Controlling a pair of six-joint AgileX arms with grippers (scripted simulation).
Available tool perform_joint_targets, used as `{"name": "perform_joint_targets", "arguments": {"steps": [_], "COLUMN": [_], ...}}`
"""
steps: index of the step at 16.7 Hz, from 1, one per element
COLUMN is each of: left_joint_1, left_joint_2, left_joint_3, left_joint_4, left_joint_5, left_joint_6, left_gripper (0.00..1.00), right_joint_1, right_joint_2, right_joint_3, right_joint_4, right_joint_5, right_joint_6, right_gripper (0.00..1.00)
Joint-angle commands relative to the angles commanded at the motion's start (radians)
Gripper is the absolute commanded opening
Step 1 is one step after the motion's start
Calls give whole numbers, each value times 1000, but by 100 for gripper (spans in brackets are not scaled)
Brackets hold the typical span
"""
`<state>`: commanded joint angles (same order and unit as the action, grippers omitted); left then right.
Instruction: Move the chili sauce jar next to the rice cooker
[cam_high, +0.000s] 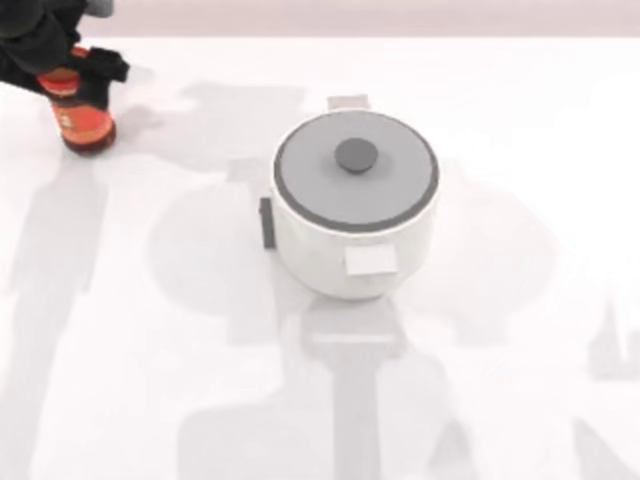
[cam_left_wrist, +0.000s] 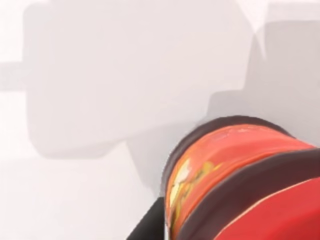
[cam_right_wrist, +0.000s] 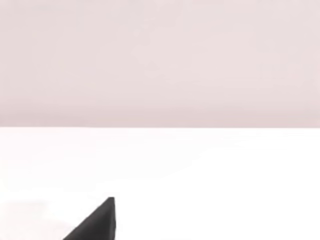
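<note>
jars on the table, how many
1. The jar is at the table's far left corner in the top view, held in the left gripper, well apart from the cooker. Nothing suggests another behind the cooker.

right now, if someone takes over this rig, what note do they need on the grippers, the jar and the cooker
Left gripper: at the top view's far left corner, closed around the small chili sauce jar with orange-red lid and red-orange label; the left wrist view shows the jar close up.
Right gripper: out of the top view; its wrist view shows only a dark finger tip over bare table, state unclear.
Large round white rice cooker with grey lid and darker knob: upright near the table's middle, well apart from the jar.
Done: jar grasped.
Left: carry it rightward and set it down beside the cooker, then release.
</note>
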<state>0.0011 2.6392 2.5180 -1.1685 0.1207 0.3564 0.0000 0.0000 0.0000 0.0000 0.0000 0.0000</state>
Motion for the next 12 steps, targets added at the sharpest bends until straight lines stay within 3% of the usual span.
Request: {"name": "perform_joint_targets", "arguments": {"steps": [7,12], "left_joint_1": [4,15], "left_joint_2": [-15,-229], "left_joint_3": [-15,-234], "left_joint_4": [1,5], "left_joint_5": [-1,-1], "left_joint_6": [1,2], "left_gripper": [0,0], "right_joint_1": [0,0], "right_joint_2": [0,0], "right_joint_3": [0,0], "right_joint_4": [0,0], "right_joint_5": [0,0], "right_joint_6": [0,0], "right_gripper": [100,100]}}
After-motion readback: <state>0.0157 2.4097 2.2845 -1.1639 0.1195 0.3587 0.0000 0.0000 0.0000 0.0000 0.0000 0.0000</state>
